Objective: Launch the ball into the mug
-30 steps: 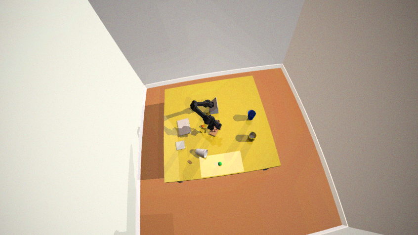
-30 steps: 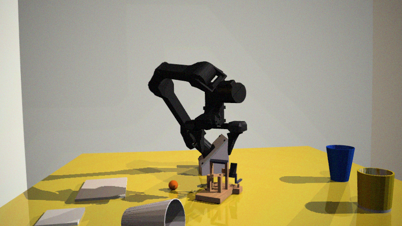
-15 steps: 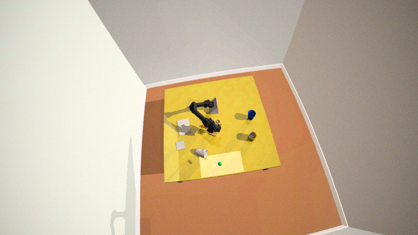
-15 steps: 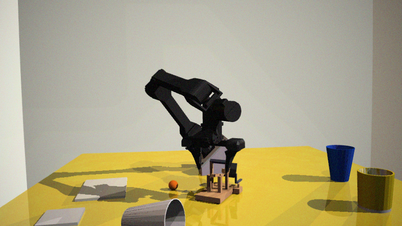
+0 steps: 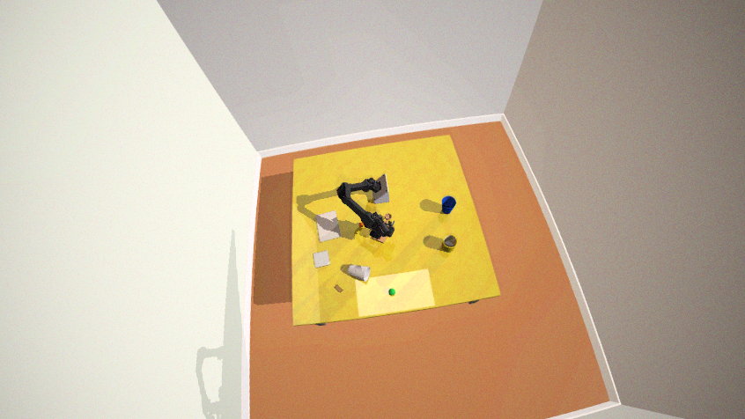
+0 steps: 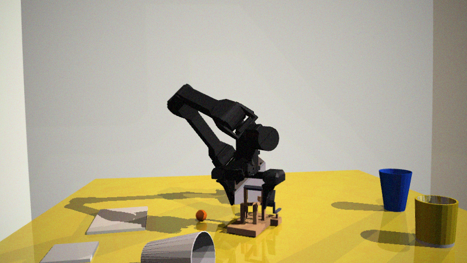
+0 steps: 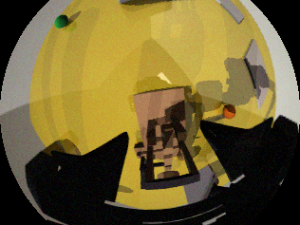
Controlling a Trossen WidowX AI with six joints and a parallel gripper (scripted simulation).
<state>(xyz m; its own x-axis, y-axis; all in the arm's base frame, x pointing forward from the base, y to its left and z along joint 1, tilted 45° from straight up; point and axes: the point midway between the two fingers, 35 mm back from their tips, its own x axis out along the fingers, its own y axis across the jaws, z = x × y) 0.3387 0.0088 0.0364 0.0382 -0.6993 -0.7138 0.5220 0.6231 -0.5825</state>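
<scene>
The claw [image 6: 248, 201] [image 7: 165, 130] is opened wide and nothing is held in it; its two fingers are lowered around the upper part of the wooden catapult [image 6: 244, 229] [image 7: 159, 101]. The orange ball [image 6: 201, 215] [image 7: 229, 111] is seen on the yellow table [image 5: 416, 172] [image 6: 303, 189] [image 7: 109, 56], near the catapult (so, it is not loaded). The yellow mug [image 5: 448, 244] [image 6: 435, 222] is placed upright, near the blue cup [image 5: 448, 204] [image 6: 394, 190]. A white cup [image 5: 358, 272] [image 6: 169, 250] is laid on its side.
</scene>
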